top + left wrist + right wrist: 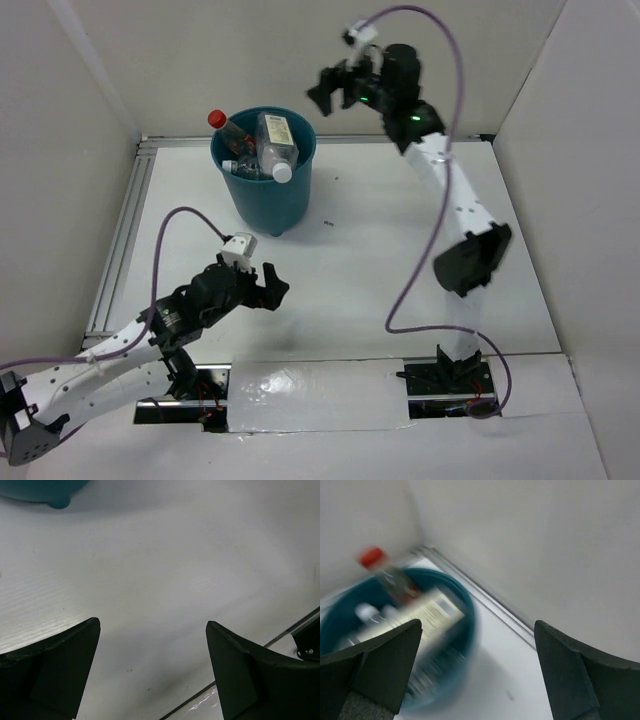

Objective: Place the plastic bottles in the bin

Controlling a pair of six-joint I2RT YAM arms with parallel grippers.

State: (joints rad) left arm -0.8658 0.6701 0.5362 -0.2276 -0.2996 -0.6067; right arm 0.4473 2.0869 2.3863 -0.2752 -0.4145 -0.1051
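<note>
Plastic bottles (268, 148): piled inside the bin (262, 205).
Right tool (335, 90): wide, empty, up high, just right of the bin; the nearer arm.
Left tool (273, 285): wide, empty, low, in front of the bin.

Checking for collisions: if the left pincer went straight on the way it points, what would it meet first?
Probably the bare white table; the left pincer is open and empty. The bin sits left of that line.
</note>
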